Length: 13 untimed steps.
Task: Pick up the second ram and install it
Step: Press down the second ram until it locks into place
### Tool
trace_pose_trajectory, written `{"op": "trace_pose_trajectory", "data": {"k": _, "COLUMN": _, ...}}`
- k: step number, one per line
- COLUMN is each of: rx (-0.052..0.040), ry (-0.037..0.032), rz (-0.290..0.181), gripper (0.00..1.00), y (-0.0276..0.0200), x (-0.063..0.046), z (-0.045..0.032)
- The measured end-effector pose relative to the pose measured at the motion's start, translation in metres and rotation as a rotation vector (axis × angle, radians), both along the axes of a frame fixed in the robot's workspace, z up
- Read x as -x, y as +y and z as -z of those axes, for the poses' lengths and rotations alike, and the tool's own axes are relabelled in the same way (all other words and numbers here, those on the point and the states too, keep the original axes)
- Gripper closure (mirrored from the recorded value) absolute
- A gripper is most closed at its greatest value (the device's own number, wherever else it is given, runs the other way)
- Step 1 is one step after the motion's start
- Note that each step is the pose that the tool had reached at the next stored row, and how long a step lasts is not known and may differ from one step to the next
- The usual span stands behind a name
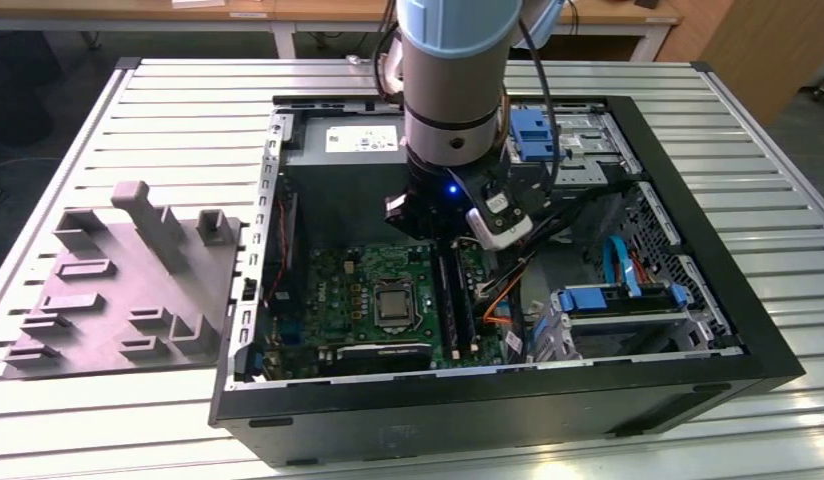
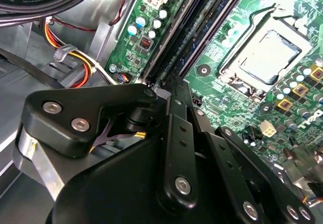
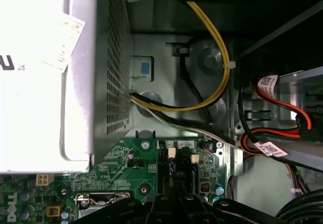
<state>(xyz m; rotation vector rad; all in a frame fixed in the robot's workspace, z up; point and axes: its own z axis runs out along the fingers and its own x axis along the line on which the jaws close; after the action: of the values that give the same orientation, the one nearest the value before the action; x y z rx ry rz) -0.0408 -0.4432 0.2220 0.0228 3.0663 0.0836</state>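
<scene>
Second ram (image 2: 202, 17), seated just beyond pincer (image 2: 174, 80)

No wording but "DELL" on the green motherboard could be read for certain. A white sticker (image 3: 64, 37) sat on the pale power supply (image 3: 30, 93) beyond the pincer (image 3: 171, 196) — its print too small to tell — and white tags (image 3: 266, 82) wrapped the red cables (image 3: 285, 105) near the pincer.

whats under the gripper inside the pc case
The gripper sits over the long black memory slots of the green motherboard, beside the processor socket. Its linkage covers whatever lies between its fingertips.
</scene>
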Motion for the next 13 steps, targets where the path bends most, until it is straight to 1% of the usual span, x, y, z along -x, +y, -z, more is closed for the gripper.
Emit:
{"op": "trace_pose_trajectory", "data": {"k": 4, "rx": -0.0002, "ry": 0.0, "rz": 0.0, "gripper": 0.9, "y": 0.0017, "x": -0.0001, "z": 0.001}}
{"op": "trace_pose_trajectory", "data": {"k": 8, "rx": 0.0006, "ry": 0.0004, "rz": 0.0, "gripper": 0.9, "y": 0.0018, "x": 0.0, "z": 0.0049}}
{"op": "trace_pose_trajectory", "data": {"k": 13, "rx": -0.0001, "ry": 0.0, "rz": 0.0, "gripper": 0.9, "y": 0.0019, "x": -0.0001, "z": 0.0053}}
